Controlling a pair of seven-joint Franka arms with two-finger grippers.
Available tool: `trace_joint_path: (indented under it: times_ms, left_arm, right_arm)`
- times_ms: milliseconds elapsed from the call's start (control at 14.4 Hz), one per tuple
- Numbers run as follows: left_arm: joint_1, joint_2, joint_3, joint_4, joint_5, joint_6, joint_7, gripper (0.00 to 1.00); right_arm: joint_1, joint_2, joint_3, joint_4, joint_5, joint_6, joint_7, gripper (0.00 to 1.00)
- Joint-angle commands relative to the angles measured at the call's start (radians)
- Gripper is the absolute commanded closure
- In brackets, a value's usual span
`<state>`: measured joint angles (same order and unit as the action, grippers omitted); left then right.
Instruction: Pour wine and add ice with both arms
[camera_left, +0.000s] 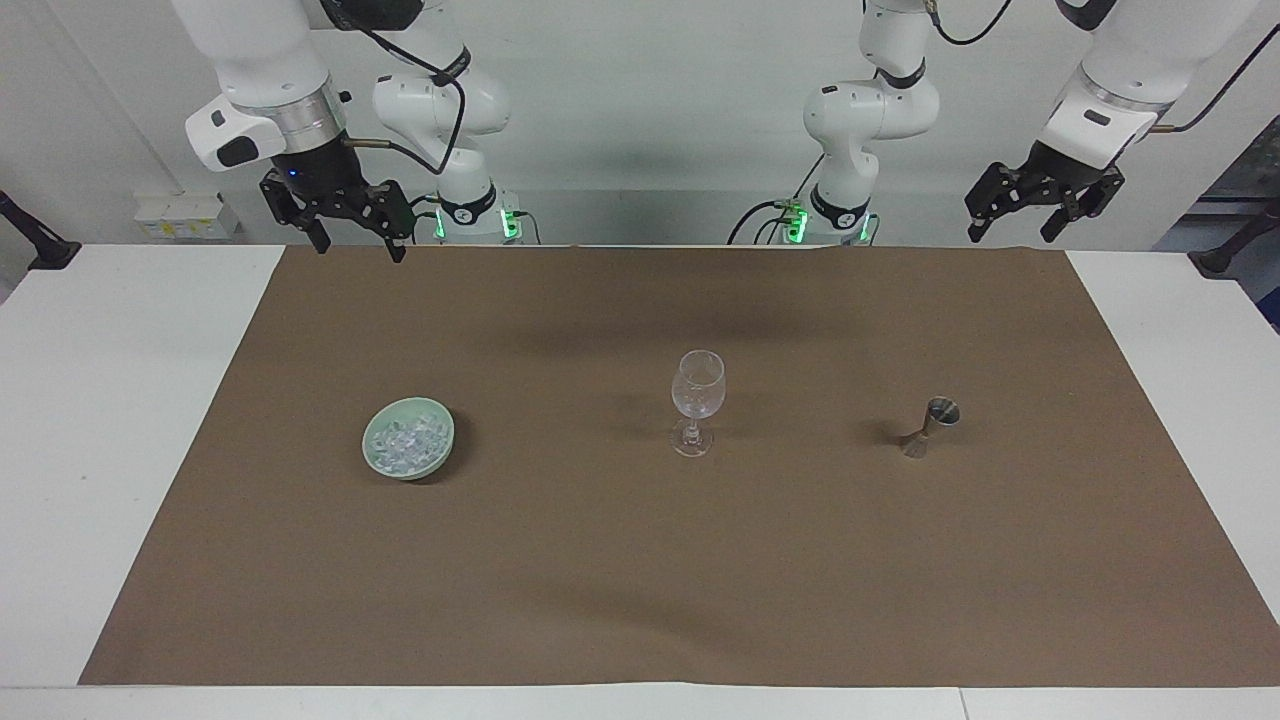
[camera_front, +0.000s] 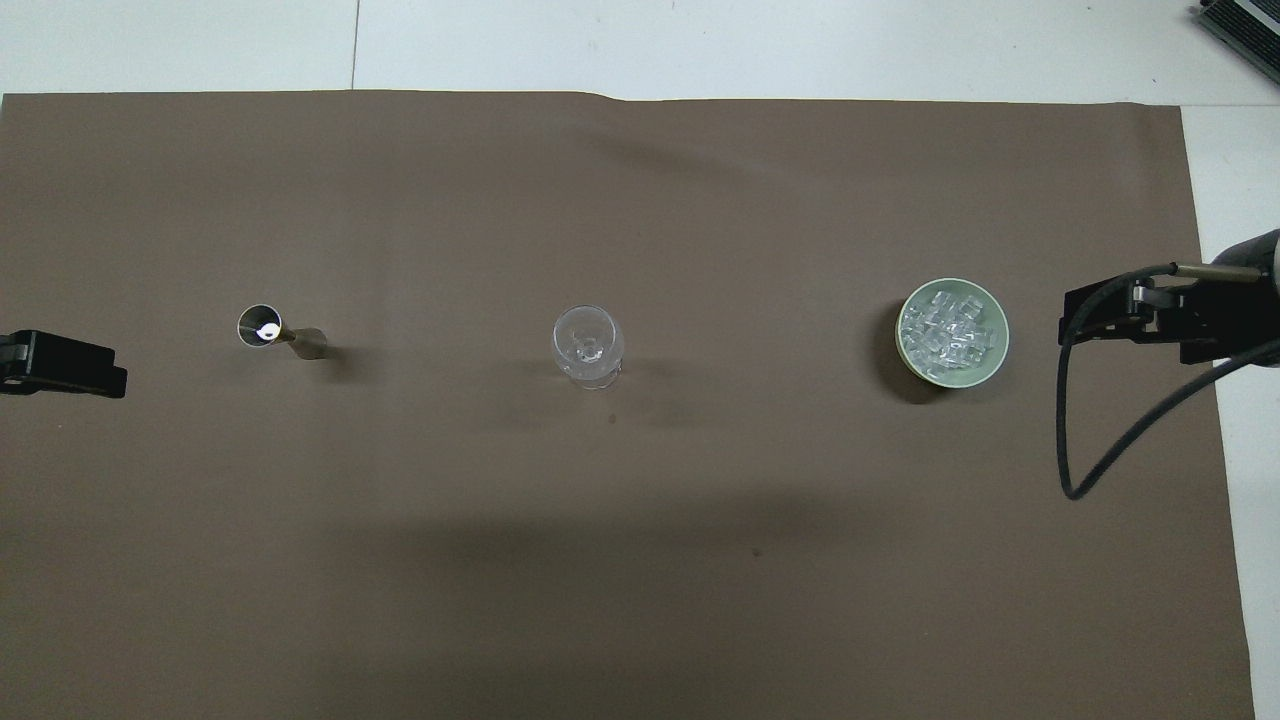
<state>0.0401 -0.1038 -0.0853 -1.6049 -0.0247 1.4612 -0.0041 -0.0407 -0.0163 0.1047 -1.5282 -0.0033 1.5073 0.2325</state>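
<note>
Three things are lined up across the middle of the frame on the brown mat (camera_left: 640, 560): a green bowl (camera_left: 440, 450) of ice (camera_left: 406, 440), a wine glass (camera_left: 697, 400) and a metal jigger (camera_left: 932, 425). Both claws are spread wide and nothing is held. The right gripper (camera_left: 352, 235) hangs at upper left, the left gripper (camera_left: 1040, 210) at upper right. The glass is thin and easily broken. The jigger is probably light and slippery, best pinched at its narrow waist.
</note>
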Motion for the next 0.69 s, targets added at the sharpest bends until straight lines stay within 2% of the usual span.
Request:
trace_joint_path:
  times_ms: [0,624]
  left_arm:
    - [-0.016,-0.016,0.012,-0.012,0.009,0.001,0.004,0.0]
    - [-0.005,-0.019,0.016,-0.023,-0.001,-0.001,0.016,0.0]
  right_arm:
    - [-0.016,-0.002,0.003,0.003,0.031,-0.012,-0.03,0.0]
    - [-0.016,-0.002,0.004,0.003,0.029,-0.012,-0.03,0.0]
